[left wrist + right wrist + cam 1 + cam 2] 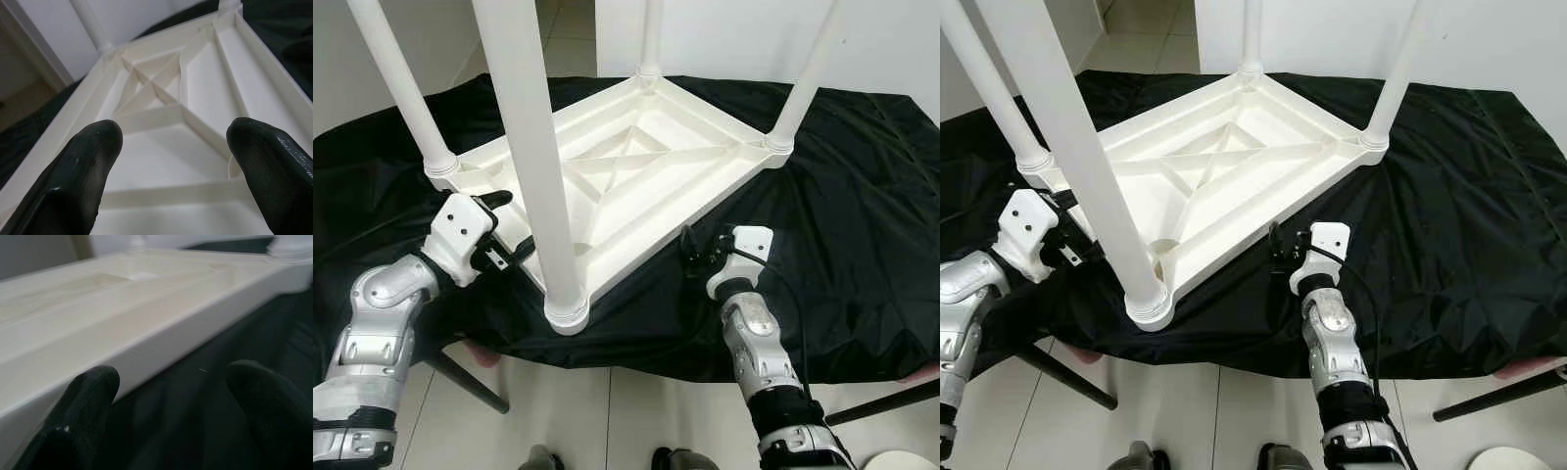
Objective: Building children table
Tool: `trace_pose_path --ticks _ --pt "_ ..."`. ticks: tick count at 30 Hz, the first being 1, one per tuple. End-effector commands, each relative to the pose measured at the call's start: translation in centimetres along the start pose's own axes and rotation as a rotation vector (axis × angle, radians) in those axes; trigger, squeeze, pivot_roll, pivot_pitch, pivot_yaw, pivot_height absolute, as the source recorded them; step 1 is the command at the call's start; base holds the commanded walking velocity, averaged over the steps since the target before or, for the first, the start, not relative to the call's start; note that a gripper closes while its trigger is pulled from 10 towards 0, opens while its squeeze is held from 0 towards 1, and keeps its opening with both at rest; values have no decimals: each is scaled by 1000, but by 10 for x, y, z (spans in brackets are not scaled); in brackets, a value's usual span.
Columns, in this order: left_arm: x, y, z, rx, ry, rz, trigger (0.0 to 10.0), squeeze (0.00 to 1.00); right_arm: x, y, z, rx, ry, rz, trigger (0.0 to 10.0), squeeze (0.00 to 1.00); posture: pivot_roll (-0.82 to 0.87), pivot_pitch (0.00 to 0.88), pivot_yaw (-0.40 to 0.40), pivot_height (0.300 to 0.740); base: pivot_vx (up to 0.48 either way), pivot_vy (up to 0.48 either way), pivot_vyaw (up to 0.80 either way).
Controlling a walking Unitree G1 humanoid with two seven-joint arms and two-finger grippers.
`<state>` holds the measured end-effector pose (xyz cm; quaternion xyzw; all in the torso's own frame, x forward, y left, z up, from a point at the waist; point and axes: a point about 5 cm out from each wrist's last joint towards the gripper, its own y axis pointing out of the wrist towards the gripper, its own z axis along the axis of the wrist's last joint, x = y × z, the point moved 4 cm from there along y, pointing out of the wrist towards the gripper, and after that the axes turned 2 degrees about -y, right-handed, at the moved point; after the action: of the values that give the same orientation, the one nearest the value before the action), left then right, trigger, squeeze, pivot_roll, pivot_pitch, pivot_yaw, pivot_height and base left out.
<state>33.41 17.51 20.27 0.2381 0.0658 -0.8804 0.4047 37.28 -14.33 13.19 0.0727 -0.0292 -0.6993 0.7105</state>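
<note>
A white plastic children's table [636, 176] lies upside down on a black cloth [842, 196], its ribbed underside facing up. Several white legs stand upright in its corners; the nearest leg [533, 147] rises close to the camera. My left gripper [504, 230] is open at the table's left rim beside that leg, and in its wrist view the fingers [83, 171] frame the ribbed underside [161, 117]. My right gripper [690, 253] is open just off the near long rim, and the rim's side wall [146, 333] passes beyond its fingers [88, 396].
The black cloth covers a larger work table with dark legs [460, 377] slanting to the tiled floor [607, 411]. A white wall [754, 39] stands behind. The cloth to the right of the white table is bare. My feet [543, 458] stand at the lower edge.
</note>
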Motion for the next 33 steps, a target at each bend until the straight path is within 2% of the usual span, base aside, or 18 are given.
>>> trace_pose_path --ticks 1,4,7,9,10,16,23,29,30,31,33 --pt "-6 3 10 50 -6 71 10000 0 10 1 -11 -52 -23 -71 10000 0 -28 121 40 740 0 0 0" --pt "-3 4 14 72 -16 61 10000 0 11 3 -13 -67 -24 -82 10000 0 -26 121 37 740 0 0 0" --pt "16 7 24 127 -56 -15 10000 0 15 11 -15 -99 -49 -129 10000 0 -19 120 30 740 0 0 0" --pt "20 7 24 132 -69 -32 10000 0 15 12 -14 -101 -51 -134 10000 0 -18 120 28 740 0 0 0" --pt "29 7 27 147 -83 -79 10000 0 13 15 -14 -108 -46 -129 10000 0 -16 120 26 740 0 0 0" --pt "42 8 29 157 -110 -127 10000 0 8 22 -14 -112 -54 -114 10000 0 -12 120 24 740 0 0 0" --pt "64 8 33 173 -145 -202 10000 0 -5 36 -11 -144 -72 -7 10000 0 -13 123 22 740 0 0 0" --pt "73 6 36 175 -166 -238 10000 0 -7 39 -10 -147 -83 17 10000 0 -11 123 21 740 0 0 0" --pt "85 5 39 183 -191 -269 10000 0 -9 44 -6 -142 -96 40 10000 0 -12 126 21 740 0 0 0" --pt "85 5 39 183 -191 -269 10000 0 -9 44 -6 -142 -96 40 10000 0 -12 126 21 740 0 0 0" --pt "97 6 41 189 -211 -291 10000 0 -13 48 -2 -132 -111 76 10000 0 -13 124 22 740 0 0 0"
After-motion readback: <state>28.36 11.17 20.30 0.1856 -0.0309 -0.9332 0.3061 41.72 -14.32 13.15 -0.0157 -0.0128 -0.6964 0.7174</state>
